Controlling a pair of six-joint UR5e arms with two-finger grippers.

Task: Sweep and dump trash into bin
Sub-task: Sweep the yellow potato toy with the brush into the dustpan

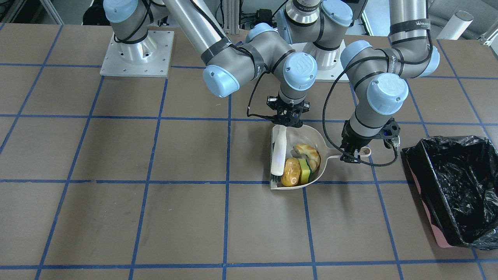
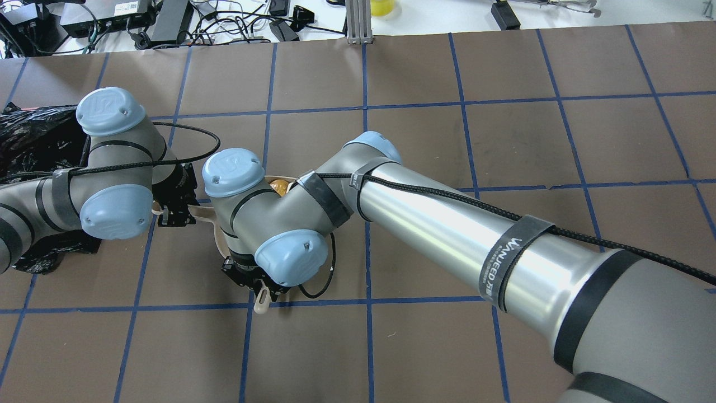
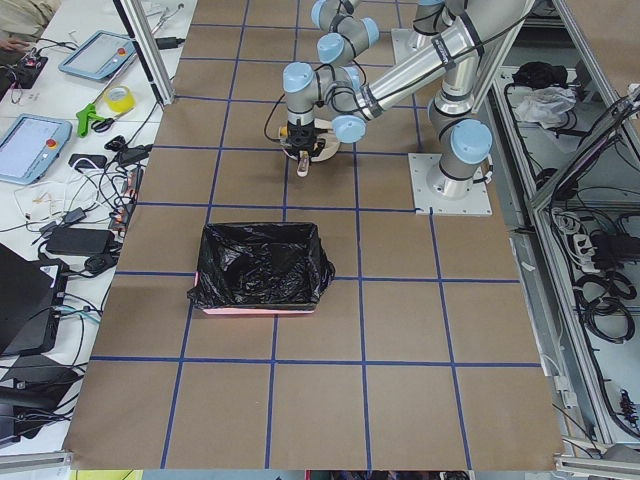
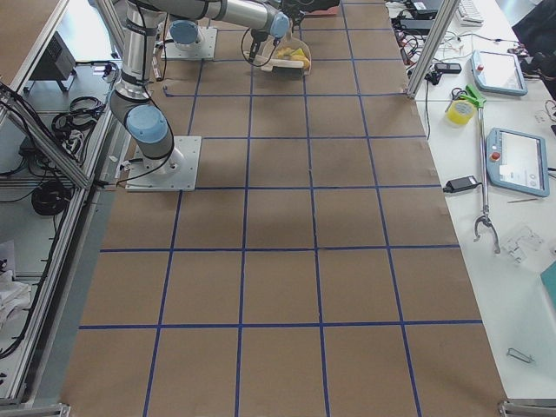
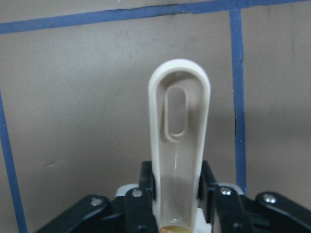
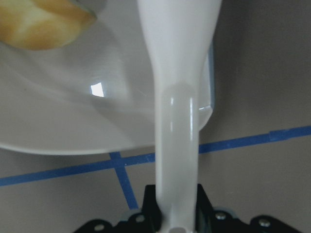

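Observation:
The beige dustpan (image 1: 301, 136) rests on the table and holds all the trash: the golden-brown potato piece (image 1: 290, 172), the yellow-green sponge (image 1: 304, 171) and the croissant piece (image 1: 309, 153). My left gripper (image 1: 352, 154) is shut on the dustpan handle (image 5: 179, 111). My right gripper (image 1: 288, 121) is shut on the white brush (image 1: 278, 155), which lies along the pan's open side with its dark bristles at the front corner. The brush handle (image 6: 177, 121) runs over the pan's rim. The bin (image 1: 459, 190), pinkish with a black bag, stands open on the left arm's side, apart from the pan.
The table is brown with blue tape grid lines. The bin also shows in the exterior left view (image 3: 262, 265), between that camera and the arms. Both arm bases (image 1: 136, 54) sit at the robot's edge. Tablets, tape and cables lie on the side benches.

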